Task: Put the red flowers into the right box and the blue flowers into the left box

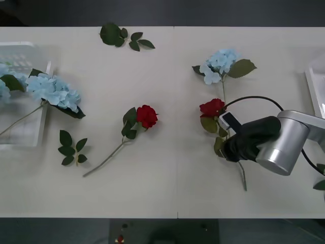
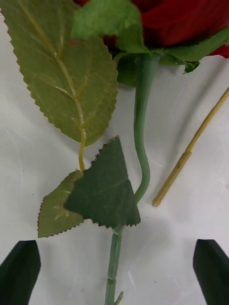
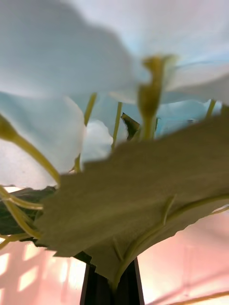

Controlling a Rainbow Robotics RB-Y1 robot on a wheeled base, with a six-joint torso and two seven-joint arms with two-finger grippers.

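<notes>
My right gripper (image 1: 224,148) hangs open low over the stem of a red flower (image 1: 212,108) right of centre. In the right wrist view the green stem (image 2: 113,262) runs between its black fingertips (image 2: 20,271), with the red bloom (image 2: 186,19) beyond. A second red flower (image 1: 147,116) lies mid-table. One blue flower (image 1: 219,65) lies behind the first rose; another (image 1: 53,91) rests across the left box (image 1: 23,53) rim. My left gripper (image 3: 112,288) is shut on a blue flower (image 3: 71,71), its petals and leaf pressed close to the camera. The right box (image 1: 316,84) shows at the right edge.
Loose green leaf sprigs lie at the back centre (image 1: 124,36) and at the front left (image 1: 72,148). A thin yellow-green stem (image 2: 191,147) from the blue flower lies just beside the rose stem. More blue petals (image 1: 3,81) show inside the left box.
</notes>
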